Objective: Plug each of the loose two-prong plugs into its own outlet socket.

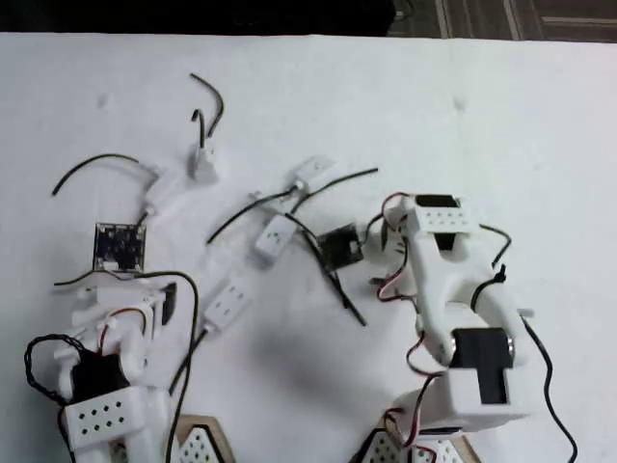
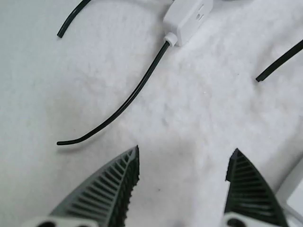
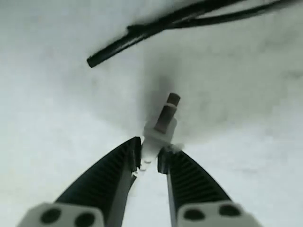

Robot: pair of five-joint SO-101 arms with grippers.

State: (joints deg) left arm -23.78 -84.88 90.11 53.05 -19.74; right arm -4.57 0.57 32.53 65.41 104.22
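Note:
In the right wrist view my right gripper (image 3: pixel 149 153) is shut on a small white two-prong plug (image 3: pixel 161 125), its prongs pointing away from the fingers over bare table. In the high view this gripper (image 1: pixel 333 258) hangs near the table's middle, just right of a small black circuit board. My left gripper (image 2: pixel 182 163) is open with nothing between its fingers, above the white table. Ahead of it lies a white socket (image 2: pixel 187 19) with a black wire (image 2: pixel 123 104). In the high view the left gripper (image 1: pixel 125 285) is at the front left.
Several white sockets and plugs with short black wires are scattered across the table's middle, among them one (image 1: pixel 227 304) at the front, one (image 1: pixel 310 174) farther back and one (image 1: pixel 202 164) at the back left. A black wire (image 3: pixel 142 33) lies beyond the held plug.

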